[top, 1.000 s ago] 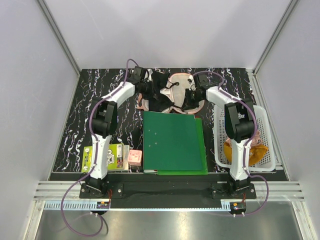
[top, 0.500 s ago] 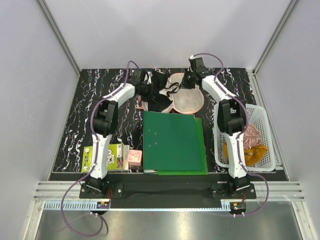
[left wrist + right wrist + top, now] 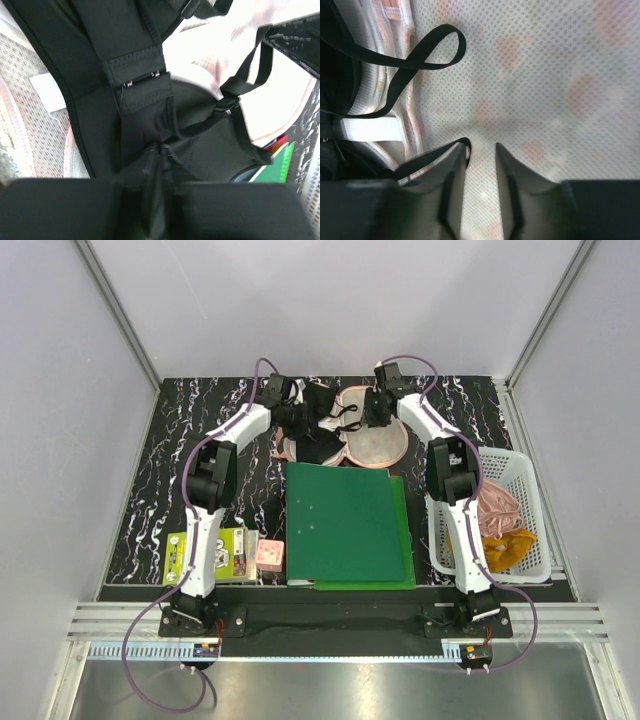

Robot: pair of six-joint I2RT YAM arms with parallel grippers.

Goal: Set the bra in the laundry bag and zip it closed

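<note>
Pinching a puckered fold of black fabric, the left hand point(image 3: 159, 162) had its two dark, blurred fingers pressed close together on the bra point(image 3: 125, 45), whose hook-and-eye band lay flat just beyond the tips. The right hand point(image 3: 481, 150) had its fingers spread only a little, with nothing in the narrow gap between them, and it hung low over the pale mesh lining of the laundry bag point(image 3: 560, 75), where faint pink patches showed through the weave. One thin black strap ended right at the tip of the finger on the left of the right wrist view, and another strap loop point(image 3: 427, 47) lay curled on the lining farther out. From above, the bag lay open at the far middle of the black marbled desk point(image 3: 200, 420). The bra was heaped over the bag's left half, while the right cup was mostly bare. Just nearer than the bag lay a green folder point(image 3: 345, 525). A white basket point(image 3: 524, 472) stood on the right side of the desk, holding a pink cloth point(image 3: 497, 505) and a mustard cloth point(image 3: 510, 545). By the left arm's base, at the near edge, sat a small pink box point(image 3: 270, 556) beside a green packet point(image 3: 235, 550).
</note>
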